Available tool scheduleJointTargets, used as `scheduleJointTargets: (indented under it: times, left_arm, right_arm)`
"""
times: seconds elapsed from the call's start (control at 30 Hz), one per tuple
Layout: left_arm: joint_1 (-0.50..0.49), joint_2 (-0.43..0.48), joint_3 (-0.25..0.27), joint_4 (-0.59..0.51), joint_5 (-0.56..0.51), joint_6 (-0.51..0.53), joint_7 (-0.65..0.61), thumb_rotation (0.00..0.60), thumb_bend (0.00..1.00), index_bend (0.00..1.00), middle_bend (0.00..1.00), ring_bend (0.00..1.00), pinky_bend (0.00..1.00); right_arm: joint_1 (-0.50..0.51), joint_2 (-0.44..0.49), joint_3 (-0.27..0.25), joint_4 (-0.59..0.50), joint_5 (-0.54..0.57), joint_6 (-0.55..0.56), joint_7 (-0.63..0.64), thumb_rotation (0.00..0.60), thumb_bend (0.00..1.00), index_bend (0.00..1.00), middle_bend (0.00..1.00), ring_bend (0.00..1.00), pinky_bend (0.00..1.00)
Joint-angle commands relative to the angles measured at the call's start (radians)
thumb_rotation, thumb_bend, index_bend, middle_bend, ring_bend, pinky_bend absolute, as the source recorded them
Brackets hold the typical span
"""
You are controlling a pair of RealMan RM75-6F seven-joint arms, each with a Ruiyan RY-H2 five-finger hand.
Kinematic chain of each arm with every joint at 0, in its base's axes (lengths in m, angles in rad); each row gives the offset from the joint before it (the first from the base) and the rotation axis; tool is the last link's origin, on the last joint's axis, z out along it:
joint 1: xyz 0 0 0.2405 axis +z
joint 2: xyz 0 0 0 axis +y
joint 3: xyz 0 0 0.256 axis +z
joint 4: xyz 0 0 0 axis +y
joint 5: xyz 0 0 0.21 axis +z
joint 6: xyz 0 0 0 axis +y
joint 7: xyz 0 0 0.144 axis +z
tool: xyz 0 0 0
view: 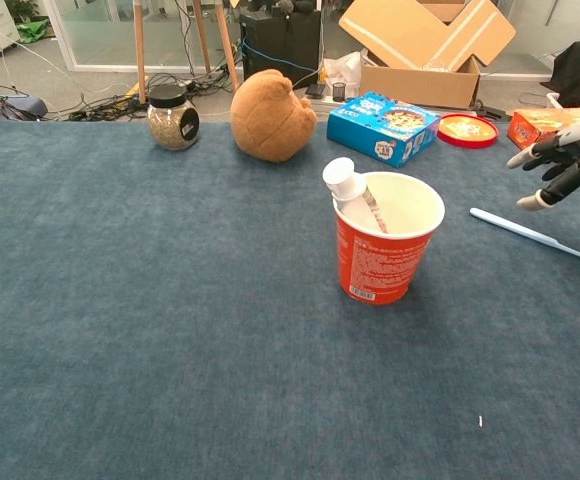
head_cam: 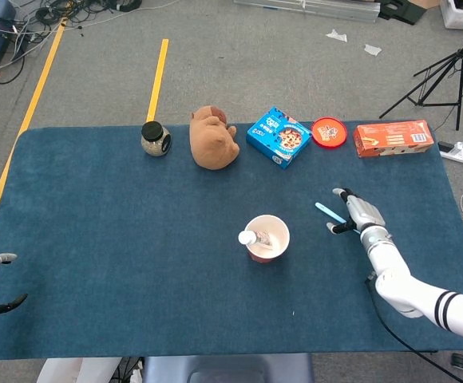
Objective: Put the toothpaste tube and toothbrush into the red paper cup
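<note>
Now we see the toothbrush (view: pixel 540 237) flat on the tabletop (head_cam: pixel 120 239), just below our right robot hand (view: pixel 562 166), whose fingers spread apart, empty.

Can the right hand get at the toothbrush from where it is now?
Probably yes. The right hand hovers open just above the toothbrush, which lies flat on bare table, apart from the red paper cup.
</note>
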Motion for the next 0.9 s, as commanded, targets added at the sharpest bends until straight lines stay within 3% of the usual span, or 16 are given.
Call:
scheduleJointTargets:
  times: [0.03, 0.9]
  left_arm:
    - [0.000, 0.000, 0.000, 0.000, 0.000, 0.000, -0.001, 0.600, 0.00, 0.29, 0.36, 0.26, 0.31]
    - [0.002, 0.003, -0.001, -0.001, 0.000, 0.004, -0.006, 0.600, 0.00, 0.29, 0.36, 0.26, 0.31]
  right_arm:
    - [0.027, -0.007, -0.013, 0.034, 0.046, -0.045, 0.019, 0.600, 0.24, 0.05, 0.00, 0.00, 0.12]
    - [0.136, -0.058, -0.136, 0.149, 0.149, -0.164, 0.092, 0.600, 0.24, 0.05, 0.00, 0.00, 0.12]
